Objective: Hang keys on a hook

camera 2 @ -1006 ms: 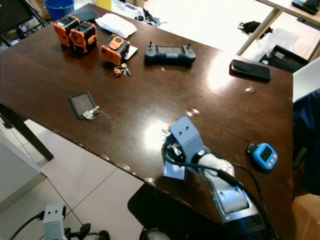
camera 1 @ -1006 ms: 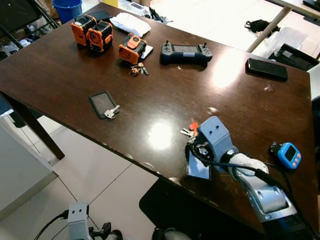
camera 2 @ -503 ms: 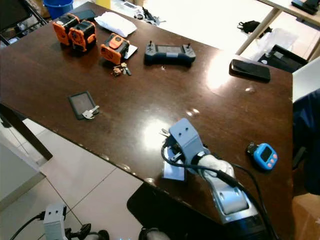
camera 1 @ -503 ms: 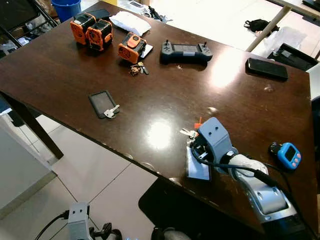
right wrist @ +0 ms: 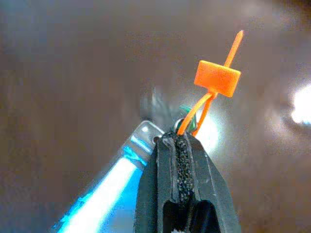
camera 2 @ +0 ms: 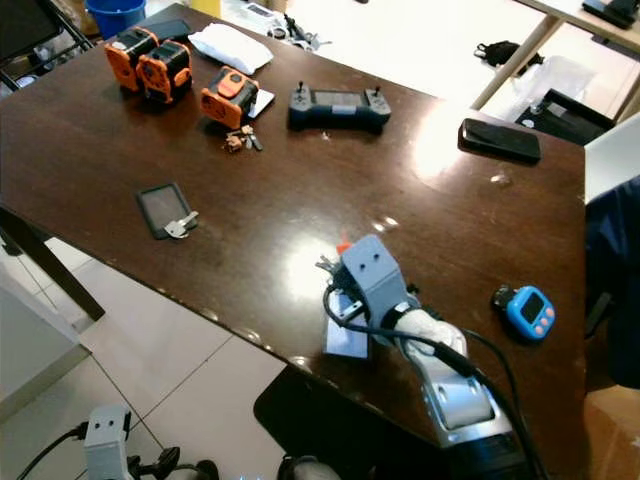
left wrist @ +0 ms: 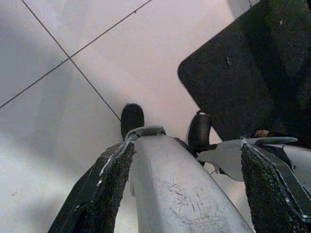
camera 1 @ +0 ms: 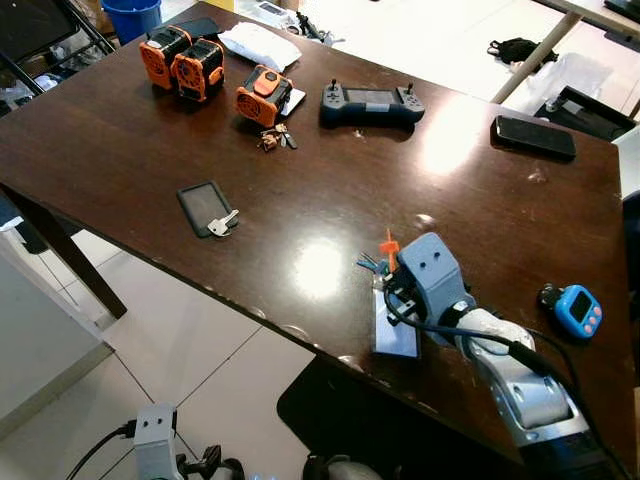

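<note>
Item: keys, with orange tag. Right gripper is pinched tight on the ring. A second ago the bunch lay flat at the bench's near edge; the tag now stands upright and the keys look lifted clear of the wood. Judged: pickup made, carry to a hook yet to come. No hook is to be seen.

Left gripper: hangs idle over the tiled floor, fingers apart.

Bench, dark glossy wood, glare patches. White card under the right wrist. At 9 o'clock of the keys, black card holder. At 11 o'clock, orange battery packs, controller. At 1 o'clock, phone. At 3 o'clock, blue timer.
</note>
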`<state>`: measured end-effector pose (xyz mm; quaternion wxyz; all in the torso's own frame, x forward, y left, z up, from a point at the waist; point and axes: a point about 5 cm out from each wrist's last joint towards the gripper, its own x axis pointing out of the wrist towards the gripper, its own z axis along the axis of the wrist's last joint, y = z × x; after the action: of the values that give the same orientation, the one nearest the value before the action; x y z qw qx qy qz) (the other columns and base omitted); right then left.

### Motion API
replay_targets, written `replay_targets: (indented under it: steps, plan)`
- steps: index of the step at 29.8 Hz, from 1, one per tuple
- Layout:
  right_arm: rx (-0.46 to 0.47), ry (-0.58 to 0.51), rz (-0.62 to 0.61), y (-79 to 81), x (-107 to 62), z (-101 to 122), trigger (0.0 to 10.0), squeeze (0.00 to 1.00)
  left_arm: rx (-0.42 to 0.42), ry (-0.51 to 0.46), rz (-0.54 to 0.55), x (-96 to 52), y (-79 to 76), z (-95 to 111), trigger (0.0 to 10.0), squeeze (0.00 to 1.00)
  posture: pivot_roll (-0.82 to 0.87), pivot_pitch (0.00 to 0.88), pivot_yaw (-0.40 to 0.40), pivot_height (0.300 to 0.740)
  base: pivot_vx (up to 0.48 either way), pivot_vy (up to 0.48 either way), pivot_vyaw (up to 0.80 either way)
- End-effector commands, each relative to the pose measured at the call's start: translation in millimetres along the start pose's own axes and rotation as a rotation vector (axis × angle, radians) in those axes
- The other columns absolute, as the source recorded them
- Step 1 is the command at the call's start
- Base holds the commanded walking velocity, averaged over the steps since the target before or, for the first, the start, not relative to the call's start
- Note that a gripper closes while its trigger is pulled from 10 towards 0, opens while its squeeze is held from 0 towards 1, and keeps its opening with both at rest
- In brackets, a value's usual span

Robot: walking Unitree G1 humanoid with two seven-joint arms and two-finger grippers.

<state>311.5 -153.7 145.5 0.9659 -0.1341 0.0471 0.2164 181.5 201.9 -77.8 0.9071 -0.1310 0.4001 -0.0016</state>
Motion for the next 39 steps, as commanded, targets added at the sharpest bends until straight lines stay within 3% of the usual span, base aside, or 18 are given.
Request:
replay_targets:
  steps: [1, 5, 12, 13, 19, 26, 39]
  plan:
    - [0.039, -0.093, -0.03, -6.4, -0.9, 11, 0.0, 0.0, 0.0, 0.028, -0.006, -1.5, -0.3, -7, 10.0, 0.0, -0.11, 0.125, -0.004, 0.74, 0.0, 0.0, 0.0]
    - [0.114, -0.259, -0.022, -6.5, -0.3, 37, 0.0, 0.0, 0.002, 0.022, -0.01, -0.2, -2.0, -5, 10.0, 0.0, -0.11, 0.12, -0.002, 0.74, 0.0, 0.0, 0.0]
    - [0.152, -0.346, 0.014, -3.7, 0.7, 53, 0.0, 0.0, 0.0, 0.011, -0.012, 1.0, -3.2, -1, 10.0, 0.0, -0.11, 0.116, 0.002, 0.74, 0.0, 0.0, 0.0]
    - [0.188, -0.402, 0.054, 1.1, 4.4, 64, 0.0, 0.0, -0.014, -0.004, -0.001, 1.8, -2.8, 2, 10.0, 0.0, -0.11, 0.116, 0.003, 0.74, 0.0, 0.0, 0.0]
    - [0.212, -0.466, 0.114, 10.9, 12.1, 78, 0.0, 0.0, -0.035, -0.014, 0.024, 2.1, -0.2, 5, 10.0, 0.0, -0.1, 0.108, 0.007, 0.74, 0.0, 0.0, 0.0]
    - [0.144, -0.504, 0.228, 34.4, 28.4, 97, 0.0, 0.0, -0.067, -0.011, 0.062, 0.2, 6.0, 4, 10.0, 0.0, -0.08, 0.082, 0.007, 0.74, 0.0, 0.0, 0.33]
    - [0.056, -0.532, 0.31, 46.4, 38.3, 113, 0.0, 0.0, -0.114, 0.032, 0.137, -7.1, 17.8, -12, 10.0, 0.0, -0.06, 0.067, 0.004, 0.74, 0.0, 0.0, 0.76]
